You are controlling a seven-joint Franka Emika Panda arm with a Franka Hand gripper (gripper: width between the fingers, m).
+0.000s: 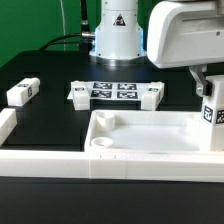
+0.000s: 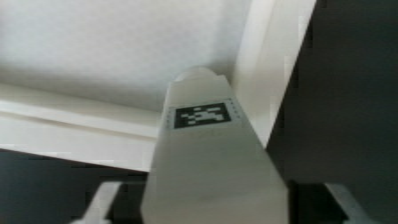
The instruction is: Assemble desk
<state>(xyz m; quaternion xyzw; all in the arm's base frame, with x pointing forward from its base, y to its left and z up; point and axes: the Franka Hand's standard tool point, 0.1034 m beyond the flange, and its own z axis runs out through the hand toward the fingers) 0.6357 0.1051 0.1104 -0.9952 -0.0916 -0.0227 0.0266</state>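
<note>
Showing a black-and-white tag, the white block leg (image 1: 210, 122) is clamped in the tool (image 1: 208, 97).

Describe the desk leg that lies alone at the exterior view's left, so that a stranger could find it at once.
Find the marker board in the middle of the black table. Pass the leg at its end on the exterior view's left and go on to the lone leg. Unlike the others, it lies by itself on bare table, away from the board.
</note>
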